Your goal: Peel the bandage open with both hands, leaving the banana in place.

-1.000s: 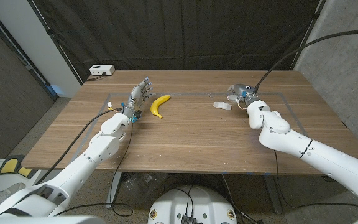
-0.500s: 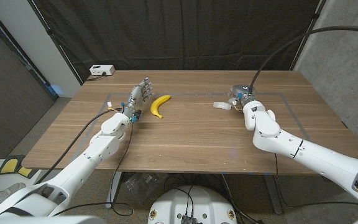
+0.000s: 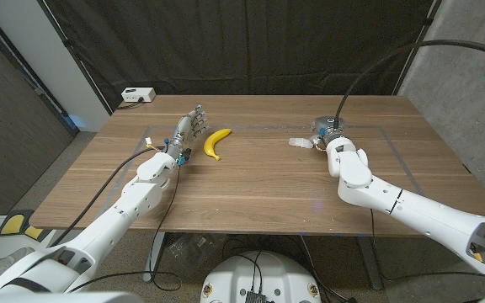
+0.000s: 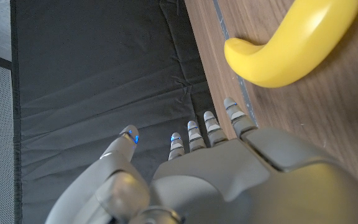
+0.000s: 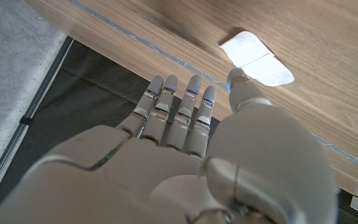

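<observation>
A yellow banana (image 3: 216, 142) lies on the wooden table, left of the middle; the left wrist view shows its curved end (image 4: 291, 46) close ahead of the hand. My left hand (image 3: 189, 130) stands just left of the banana, fingers apart and holding nothing (image 4: 229, 168). A small white bandage (image 3: 301, 142) lies flat on the table right of the middle. My right hand (image 3: 325, 129) is just to the right of it, mostly hidden behind its own wrist. In the right wrist view the hand (image 5: 185, 137) has partly bent fingers and its thumb tip is near the bandage (image 5: 257, 59), gripping nothing.
A white box (image 3: 137, 95) sits at the table's far left corner. A taped line (image 3: 268, 130) runs across the far part of the table. A black curtain hangs behind the table. Cables trail from both arms.
My right arm has swung left and its wrist has turned, bringing the hand closer to the bandage. The left arm, banana and bandage have not moved.
</observation>
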`<action>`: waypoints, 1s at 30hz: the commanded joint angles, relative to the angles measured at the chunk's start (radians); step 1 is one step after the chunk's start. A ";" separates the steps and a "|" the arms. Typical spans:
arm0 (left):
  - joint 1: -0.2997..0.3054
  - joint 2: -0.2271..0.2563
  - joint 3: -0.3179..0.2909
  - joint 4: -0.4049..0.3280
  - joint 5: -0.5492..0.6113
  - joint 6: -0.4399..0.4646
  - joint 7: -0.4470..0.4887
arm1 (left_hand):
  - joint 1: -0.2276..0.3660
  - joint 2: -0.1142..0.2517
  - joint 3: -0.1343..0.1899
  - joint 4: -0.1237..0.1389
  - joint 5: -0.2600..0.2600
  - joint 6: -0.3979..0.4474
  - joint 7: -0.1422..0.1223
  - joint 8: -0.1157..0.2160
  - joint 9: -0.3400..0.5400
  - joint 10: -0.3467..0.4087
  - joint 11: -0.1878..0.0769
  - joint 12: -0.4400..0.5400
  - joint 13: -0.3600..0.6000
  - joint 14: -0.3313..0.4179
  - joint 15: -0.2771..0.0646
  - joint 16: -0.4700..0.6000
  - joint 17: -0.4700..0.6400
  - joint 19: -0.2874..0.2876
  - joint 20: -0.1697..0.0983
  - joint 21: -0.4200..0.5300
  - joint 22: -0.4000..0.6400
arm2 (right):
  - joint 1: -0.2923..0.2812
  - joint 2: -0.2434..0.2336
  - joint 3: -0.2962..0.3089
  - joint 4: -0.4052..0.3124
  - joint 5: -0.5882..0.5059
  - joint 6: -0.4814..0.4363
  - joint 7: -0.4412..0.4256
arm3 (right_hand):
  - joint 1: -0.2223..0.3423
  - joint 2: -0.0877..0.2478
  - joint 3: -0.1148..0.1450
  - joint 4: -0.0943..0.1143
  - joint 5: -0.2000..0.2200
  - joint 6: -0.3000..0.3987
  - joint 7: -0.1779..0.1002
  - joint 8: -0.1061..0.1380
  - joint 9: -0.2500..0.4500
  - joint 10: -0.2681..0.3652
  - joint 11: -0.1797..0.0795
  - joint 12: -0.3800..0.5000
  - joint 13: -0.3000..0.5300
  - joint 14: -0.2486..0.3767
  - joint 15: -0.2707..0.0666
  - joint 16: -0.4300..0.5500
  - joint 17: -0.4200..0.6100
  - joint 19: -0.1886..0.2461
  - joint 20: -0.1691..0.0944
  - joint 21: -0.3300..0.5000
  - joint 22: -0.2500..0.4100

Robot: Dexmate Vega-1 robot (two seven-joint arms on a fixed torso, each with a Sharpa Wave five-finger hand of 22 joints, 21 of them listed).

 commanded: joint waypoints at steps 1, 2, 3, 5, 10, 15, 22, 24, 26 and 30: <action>-0.015 -0.006 0.003 0.025 -0.003 -0.002 -0.011 | -0.003 -0.007 -0.006 0.006 -0.001 0.011 0.001 0.003 0.002 0.014 0.001 0.003 0.003 0.005 0.003 0.004 0.006 -0.001 0.007 0.008 0.004 | 0.001 0.039 -0.007 0.065 -0.039 0.008 -0.022 | 0.009 -0.009 -0.005 -0.001 0.011 0.020 -0.004 0.000 0.003 0.021 -0.008 0.004 0.004 0.021 -0.167 0.003 0.003 0.013 -0.002 0.011 0.003; -0.016 -0.007 0.003 0.027 -0.003 -0.002 -0.011 | -0.004 -0.008 -0.006 0.006 -0.001 0.012 0.001 0.003 0.002 0.014 0.003 0.003 0.003 0.005 0.003 0.004 0.006 -0.001 0.007 0.008 0.004 | 0.002 0.041 -0.006 0.070 -0.036 0.012 -0.023 | 0.011 -0.010 -0.006 -0.001 0.012 0.022 -0.005 0.000 0.003 0.024 -0.010 0.005 0.004 0.024 -0.167 0.003 0.003 0.014 -0.004 0.011 0.003; -0.018 -0.007 0.004 0.029 -0.002 -0.002 -0.012 | -0.005 -0.008 -0.007 0.007 -0.001 0.012 0.001 0.003 0.002 0.015 0.001 0.003 0.003 0.004 0.003 0.004 0.006 -0.001 0.007 0.008 0.004 | 0.004 0.044 -0.005 0.074 -0.034 0.012 -0.021 | 0.010 -0.011 -0.008 -0.001 0.012 0.023 -0.005 0.000 0.003 0.029 -0.011 0.006 0.004 0.026 -0.166 0.003 0.003 0.014 -0.004 0.011 0.003; -0.021 -0.008 0.005 0.033 -0.001 -0.002 -0.013 | -0.006 -0.009 -0.008 0.008 -0.001 0.013 0.000 0.003 0.002 0.015 0.002 0.003 0.003 0.004 0.003 0.004 0.006 -0.001 0.007 0.008 0.004 | 0.006 0.048 -0.006 0.084 -0.033 0.017 -0.023 | 0.009 -0.012 -0.009 0.000 0.013 0.024 -0.004 -0.001 0.003 0.028 -0.008 0.005 0.004 0.028 -0.165 0.003 0.003 0.016 -0.004 0.012 0.003; -0.026 -0.010 0.006 0.041 0.000 0.001 -0.013 | -0.009 -0.010 -0.011 0.010 0.000 0.014 0.000 0.002 0.002 0.016 0.004 0.003 0.003 0.004 0.004 0.004 0.006 -0.001 0.007 0.008 0.004 | 0.022 0.058 -0.012 0.107 -0.022 0.026 0.002 | 0.004 -0.015 -0.014 0.004 0.014 0.020 -0.003 -0.007 0.003 0.013 -0.008 -0.003 0.004 0.022 -0.161 -0.003 0.004 0.015 -0.005 0.012 0.003; -0.031 -0.011 0.007 0.046 0.001 0.005 -0.012 | -0.012 -0.011 -0.013 0.012 0.001 0.013 -0.001 0.001 0.002 0.015 0.002 0.002 0.003 0.005 0.004 0.004 0.007 -0.001 0.007 0.008 0.004 | 0.036 0.065 -0.020 0.132 -0.012 0.031 0.019 | 0.001 -0.010 -0.019 0.009 0.016 0.012 -0.002 -0.014 0.003 0.002 -0.006 -0.010 0.005 0.013 -0.161 -0.007 0.007 0.010 -0.007 0.011 0.003; -0.041 -0.015 0.011 0.057 0.005 0.008 -0.013 | -0.015 -0.013 -0.015 0.014 0.002 0.013 0.000 0.000 0.002 0.015 0.004 0.002 0.003 0.005 0.003 0.003 0.007 -0.001 0.008 0.008 0.004 | 0.030 0.063 -0.010 0.146 0.013 0.043 -0.008 | -0.007 -0.007 -0.022 0.016 0.017 0.020 0.001 -0.015 0.003 0.009 0.001 -0.011 0.005 0.011 -0.160 -0.012 0.007 0.011 -0.005 0.012 0.003; -0.049 -0.018 0.014 0.064 0.007 0.008 -0.016 | -0.016 -0.013 -0.015 0.014 0.002 0.013 0.001 0.000 0.001 0.014 0.003 0.001 0.003 0.004 0.004 0.003 0.007 -0.001 0.009 0.008 0.004 | 0.031 0.061 -0.012 0.148 0.018 0.038 0.002 | -0.010 -0.007 -0.024 0.017 0.017 0.021 0.000 -0.016 0.003 0.011 0.003 -0.011 0.005 0.013 -0.158 -0.012 0.007 0.010 -0.005 0.012 0.003; -0.055 -0.022 0.016 0.071 0.009 0.007 -0.018 | -0.016 -0.013 -0.016 0.014 0.002 0.014 0.001 0.000 0.001 0.014 0.004 0.001 0.003 0.004 0.004 0.003 0.007 -0.001 0.009 0.008 0.004 | 0.032 0.060 -0.014 0.149 0.021 0.032 0.006 | -0.011 -0.007 -0.024 0.018 0.017 0.021 0.000 -0.017 0.003 0.010 0.003 -0.011 0.005 0.012 -0.159 -0.013 0.007 0.010 -0.005 0.012 0.003; -0.065 -0.029 0.020 0.083 0.010 0.005 -0.025 | -0.017 -0.014 -0.017 0.015 0.003 0.014 0.001 -0.001 0.001 0.014 0.004 0.000 0.003 0.004 0.003 0.002 0.007 -0.001 0.008 0.008 0.004 | 0.035 0.056 -0.016 0.151 0.032 0.025 0.019 | -0.013 -0.006 -0.025 0.020 0.018 0.021 0.001 -0.019 0.003 0.008 0.005 -0.014 0.005 0.012 -0.160 -0.016 0.007 0.009 -0.004 0.012 0.002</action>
